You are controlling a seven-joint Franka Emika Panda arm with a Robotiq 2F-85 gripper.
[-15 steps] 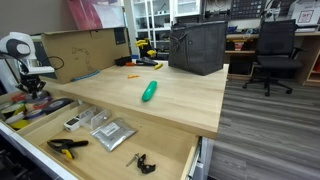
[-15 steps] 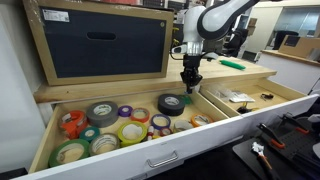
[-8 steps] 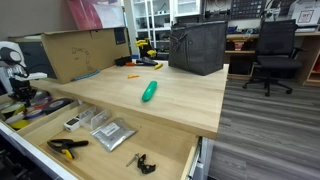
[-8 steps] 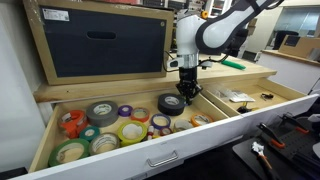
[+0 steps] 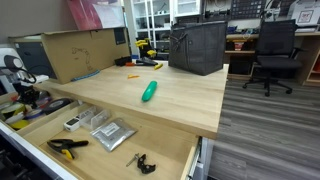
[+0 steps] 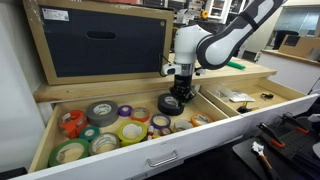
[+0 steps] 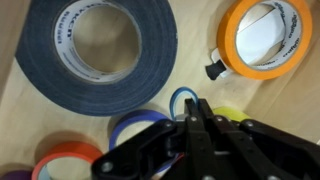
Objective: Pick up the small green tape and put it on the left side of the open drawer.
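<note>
The open drawer (image 6: 215, 137), wide, shallow and of pale wood, stands pulled out, its compartments holding tape rolls.

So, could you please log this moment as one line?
gripper: shut | near: black tape roll | in: open drawer | small green tape: in drawer

Wrist view: hand (image 7: 195, 108) is blurred and hides parts of the rolls under it; can't tell if its tips pinch anything. Dark roll (image 7: 95, 50) above-left of hand and orange roll (image 7: 262, 35) above-right are both cut by top edge. Exterior views: small green tape too small to pick out near hand.
</note>
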